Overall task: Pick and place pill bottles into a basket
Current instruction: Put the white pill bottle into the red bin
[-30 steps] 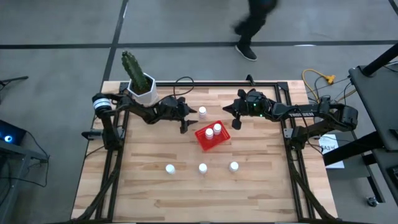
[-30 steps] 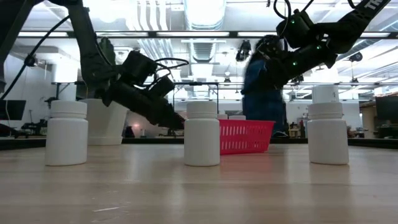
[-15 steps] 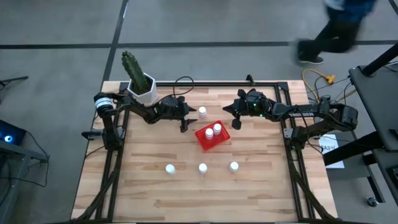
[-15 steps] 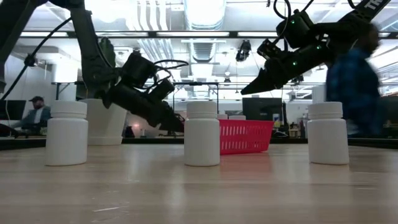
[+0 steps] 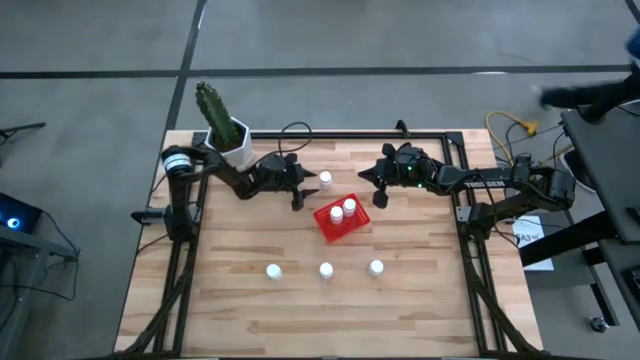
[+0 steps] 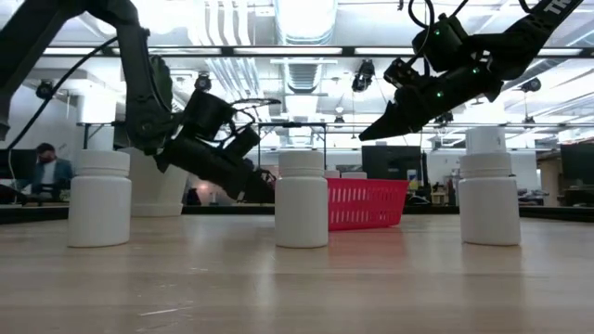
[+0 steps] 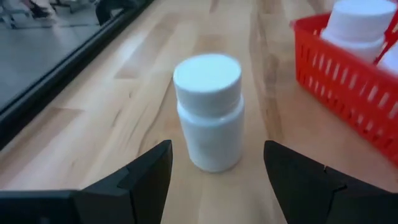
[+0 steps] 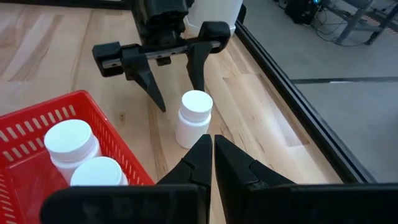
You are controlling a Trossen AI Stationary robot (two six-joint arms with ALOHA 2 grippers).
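Standing at the back left corner of the pale wooden slatted table (image 5: 240, 290): a white hexagonal plant pot (image 5: 233, 148) with a green cactus (image 5: 211, 104), well clear of the action. Lying off the right edge: a yellow cable (image 5: 515, 128) and a white paper sheet (image 5: 530, 232). Sitting in the table's middle: the small bright red square plastic basket (image 5: 341, 219) with mesh-like sides, holding two tiny white capped pill bottles (image 5: 343, 209) side by side. Standing upright just behind the basket: a lone white pill bottle (image 5: 325, 179), with the left gripper (image 5: 298, 190) reaching in low from the left, fingers spread wide either side of the approach, gripping nothing. Hovering raised behind the basket's right side: the right gripper (image 5: 375, 190), fingers pressed fully together, empty. Waiting along the near half in a row, well apart: three more white bottles (image 5: 325, 270). Showing up in the left wrist view: the clear gap between that lone bottle (image 7: 208, 112) and both dark fingers (image 7: 144, 174), plus the basket wall (image 7: 348, 74) just beside it. Looking from the right wrist: the opposite gripper (image 8: 168, 71) facing in, bottle (image 8: 193, 118) just ahead of its tips, two caps visible inside the basket (image 8: 37, 118). Filling the low view's foreground: the three near bottles (image 6: 302, 199), partly blocking the basket (image 6: 367, 204), with a seated person (image 6: 46, 172) far off in the room.
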